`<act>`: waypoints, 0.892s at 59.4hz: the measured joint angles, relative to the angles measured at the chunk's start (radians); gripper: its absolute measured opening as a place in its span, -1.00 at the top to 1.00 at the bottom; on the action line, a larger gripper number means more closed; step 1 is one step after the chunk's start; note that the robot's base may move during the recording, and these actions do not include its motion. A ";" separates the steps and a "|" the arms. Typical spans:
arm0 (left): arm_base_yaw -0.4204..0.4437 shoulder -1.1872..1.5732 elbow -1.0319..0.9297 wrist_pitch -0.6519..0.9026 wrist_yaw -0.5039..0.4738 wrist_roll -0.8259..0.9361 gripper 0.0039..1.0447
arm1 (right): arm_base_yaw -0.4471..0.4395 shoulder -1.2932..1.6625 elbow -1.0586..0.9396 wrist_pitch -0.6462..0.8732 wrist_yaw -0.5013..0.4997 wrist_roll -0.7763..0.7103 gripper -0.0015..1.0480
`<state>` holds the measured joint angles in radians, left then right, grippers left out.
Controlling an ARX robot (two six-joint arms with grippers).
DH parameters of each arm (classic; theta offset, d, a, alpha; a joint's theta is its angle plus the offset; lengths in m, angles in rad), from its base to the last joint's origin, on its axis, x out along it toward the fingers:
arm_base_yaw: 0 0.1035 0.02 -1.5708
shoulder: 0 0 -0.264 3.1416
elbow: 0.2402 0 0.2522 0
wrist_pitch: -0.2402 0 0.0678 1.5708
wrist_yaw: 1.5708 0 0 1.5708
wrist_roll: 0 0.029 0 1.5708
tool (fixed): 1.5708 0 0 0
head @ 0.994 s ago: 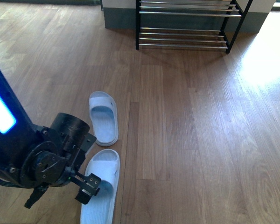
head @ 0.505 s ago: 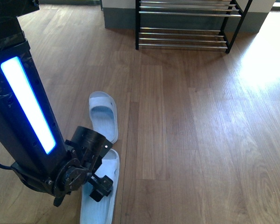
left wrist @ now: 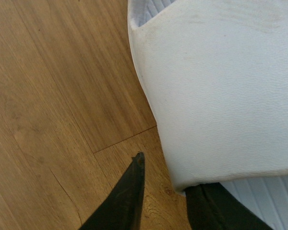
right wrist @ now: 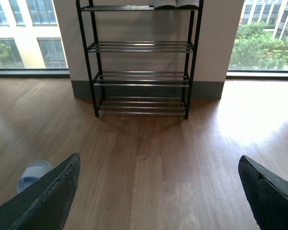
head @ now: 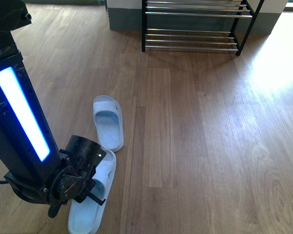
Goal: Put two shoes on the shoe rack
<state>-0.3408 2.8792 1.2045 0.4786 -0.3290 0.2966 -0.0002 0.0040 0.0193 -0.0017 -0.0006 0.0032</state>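
The big black left arm, with a bright blue light strip, leans down low over the wood floor. Its left gripper is closing on the strap of the near slide, one finger outside and one under it. The far slide lies flat just beyond. The shoe rack stands well apart by the wall. The right gripper is spread wide and holds nothing.

Wood floor under slides, rack
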 joint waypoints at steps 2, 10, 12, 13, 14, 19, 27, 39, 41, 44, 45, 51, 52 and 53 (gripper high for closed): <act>0.013 -0.020 -0.017 -0.031 0.011 -0.040 0.82 | 0.000 0.000 0.000 0.000 0.000 0.000 -0.82; 0.066 -0.206 -0.145 -0.082 0.065 -0.211 0.98 | 0.000 0.000 0.000 0.000 0.000 0.000 -0.82; 0.074 -0.247 -0.167 -0.082 0.074 -0.233 0.98 | 0.000 0.000 0.000 0.000 0.000 0.000 -0.82; 0.082 -0.291 -0.188 -0.082 0.074 -0.245 0.98 | 0.000 0.000 0.000 0.000 0.000 0.000 -0.82; 0.085 -0.313 -0.199 -0.081 0.073 -0.250 0.98 | 0.000 0.000 0.000 0.000 0.000 0.000 -0.82; 0.119 -0.529 -0.295 -0.080 0.072 -0.304 0.98 | 0.000 0.000 0.000 0.000 0.000 0.000 -0.82; 0.157 -0.790 -0.436 -0.074 0.061 -0.326 0.98 | 0.000 0.000 0.000 0.000 0.000 0.000 -0.82; 0.191 -1.147 -0.692 -0.111 0.038 -0.348 0.98 | 0.000 0.000 0.000 0.000 0.000 0.000 -0.82; 0.191 -1.203 -0.724 -0.128 0.040 -0.356 0.98 | 0.000 0.000 0.000 0.000 0.000 0.000 -0.82; 0.190 -1.282 -0.765 -0.158 0.040 -0.359 0.98 | 0.000 0.000 0.000 0.000 0.000 0.000 -0.82; 0.190 -1.321 -0.784 -0.172 0.040 -0.360 0.98 | 0.000 0.000 0.000 0.000 0.000 0.000 -0.82; 0.188 -1.486 -0.850 -0.244 0.029 -0.374 0.98 | 0.000 0.000 0.000 0.000 0.000 0.000 -0.82; 0.187 -1.526 -0.863 -0.269 0.019 -0.377 0.98 | 0.000 0.000 0.000 0.000 0.000 0.000 -0.82; 0.187 -1.547 -0.869 -0.279 0.013 -0.377 0.98 | 0.000 0.000 0.000 0.000 0.000 0.000 -0.82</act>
<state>-0.1535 1.3319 0.3351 0.1997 -0.3157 -0.0803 -0.0002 0.0040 0.0193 -0.0013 -0.0006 0.0029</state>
